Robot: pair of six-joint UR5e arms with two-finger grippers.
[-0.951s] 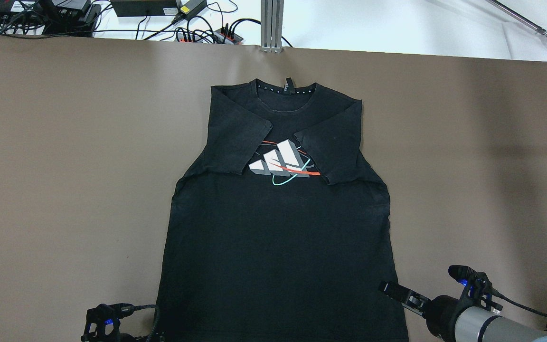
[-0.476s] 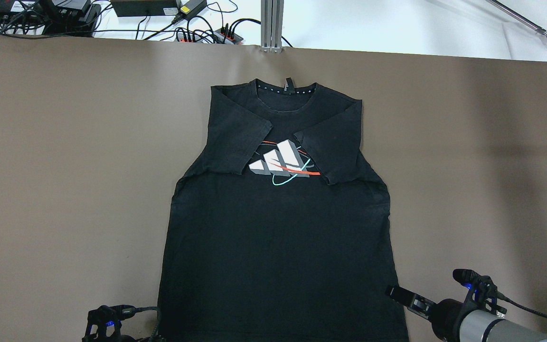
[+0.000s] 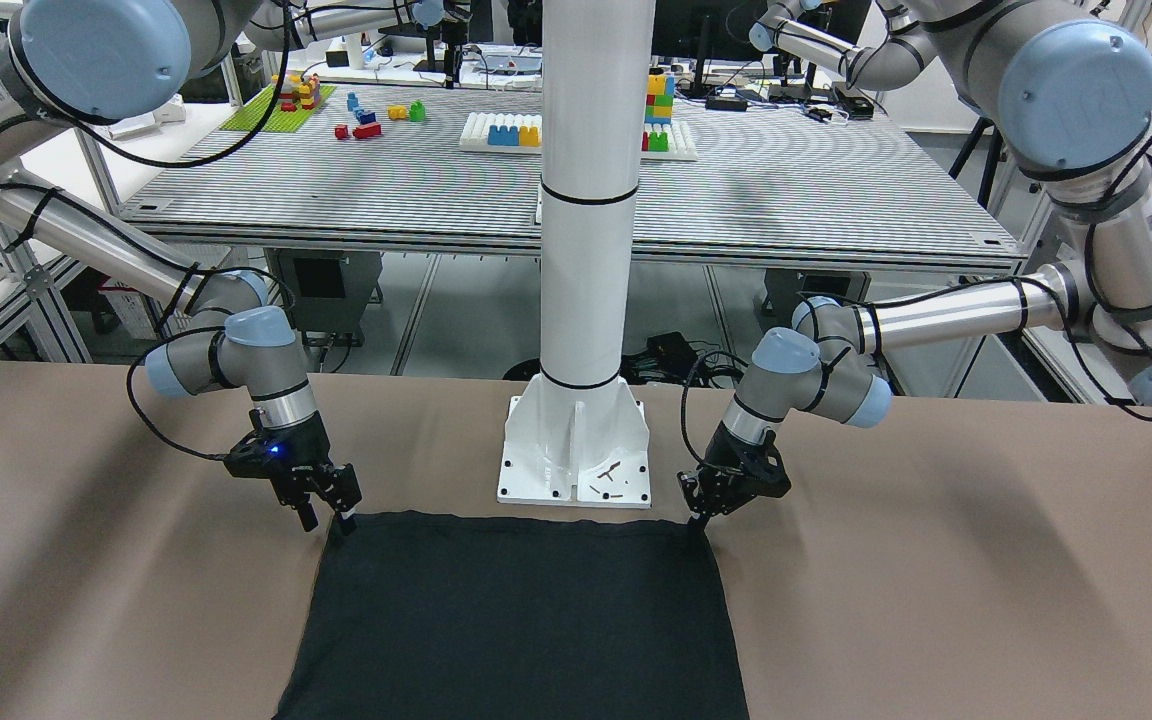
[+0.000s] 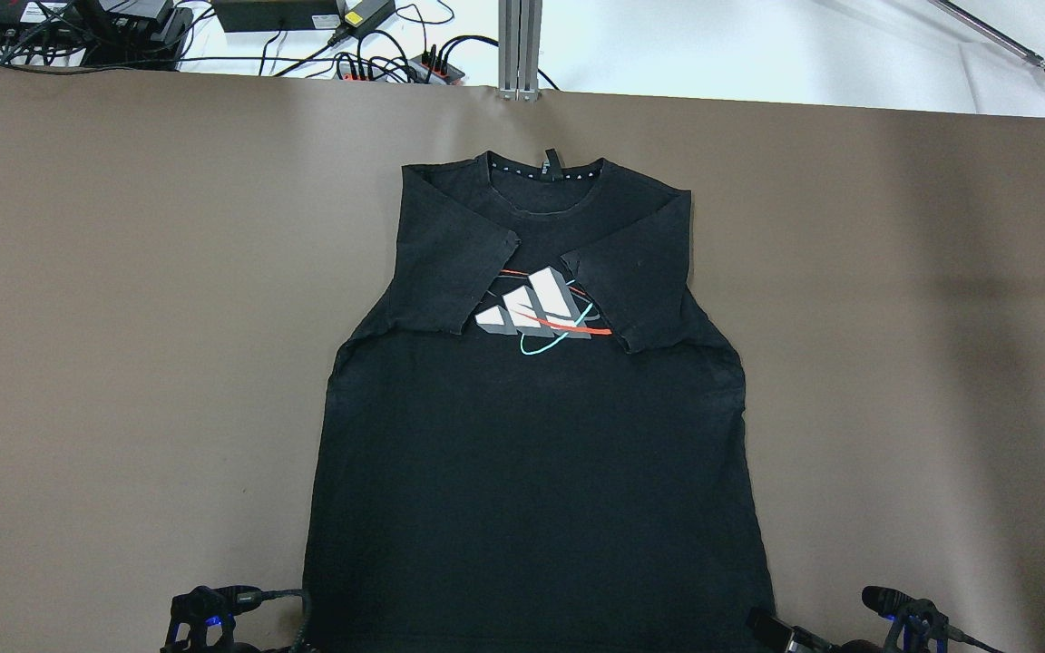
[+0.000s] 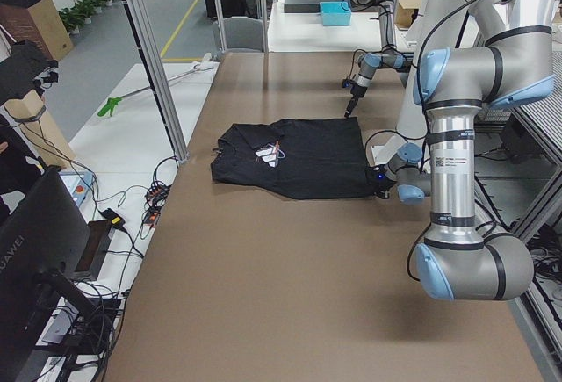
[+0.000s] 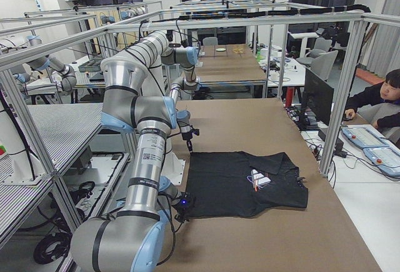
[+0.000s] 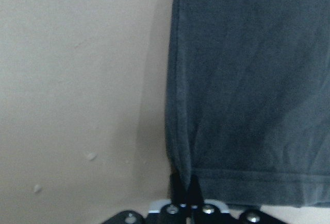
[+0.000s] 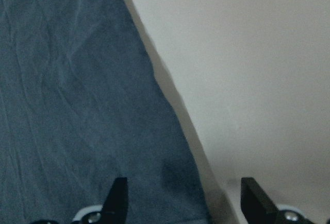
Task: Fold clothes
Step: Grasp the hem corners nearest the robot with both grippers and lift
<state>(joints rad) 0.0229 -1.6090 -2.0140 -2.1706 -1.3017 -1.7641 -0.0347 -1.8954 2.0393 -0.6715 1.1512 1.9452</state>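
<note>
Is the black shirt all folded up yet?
Only partly. The black shirt lies spread flat on the table; just its sleeves are folded in over the chest.

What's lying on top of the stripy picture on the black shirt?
Both short sleeves of the black soft-fabric T-shirt are folded inward over the edges of its white three-stripe logo. Its middle shows; any print under the sleeves is hidden.

T-shirt (image 4: 532, 472): plain matte black, small white dots inside the collar. Chest logo (image 4: 536, 313): three slanted white stripes with grey edges, crossed by red strokes and a teal loop. Table cover (image 4: 123, 317): flat brown. Pole (image 3: 591, 200): white, thin black bands. Arms (image 3: 936, 315): silver tubes, pale blue caps.
</note>
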